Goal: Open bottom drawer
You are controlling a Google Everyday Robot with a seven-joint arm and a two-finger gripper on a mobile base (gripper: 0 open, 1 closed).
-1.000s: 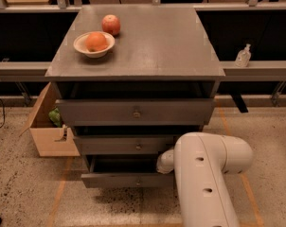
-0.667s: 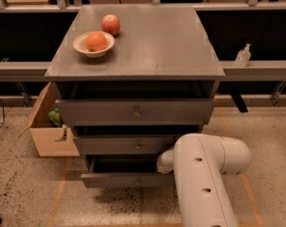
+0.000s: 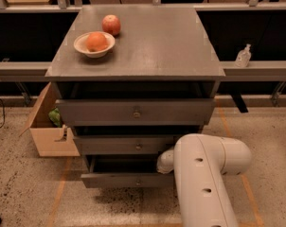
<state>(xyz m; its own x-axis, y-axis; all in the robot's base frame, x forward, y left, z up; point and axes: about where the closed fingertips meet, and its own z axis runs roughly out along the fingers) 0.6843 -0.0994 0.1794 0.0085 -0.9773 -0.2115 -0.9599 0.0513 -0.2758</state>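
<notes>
The bottom drawer (image 3: 124, 179) is the narrowest grey front at the foot of the cabinet. It stands pulled out a little, with a dark gap above it, and its small knob (image 3: 137, 182) shows at centre. My white arm (image 3: 204, 174) comes in from the lower right and ends beside the drawer's right end. The gripper pokes out just left of the arm's elbow near the drawer's right side. The mid-width drawer (image 3: 129, 144) and the widest top drawer (image 3: 133, 111) sit above.
On the cabinet top (image 3: 157, 46) are a bowl (image 3: 94, 44) holding an orange fruit and a red apple (image 3: 111, 24). A cardboard box (image 3: 50, 129) stands on the floor to the left. A sanitiser bottle (image 3: 243, 56) sits on the right ledge.
</notes>
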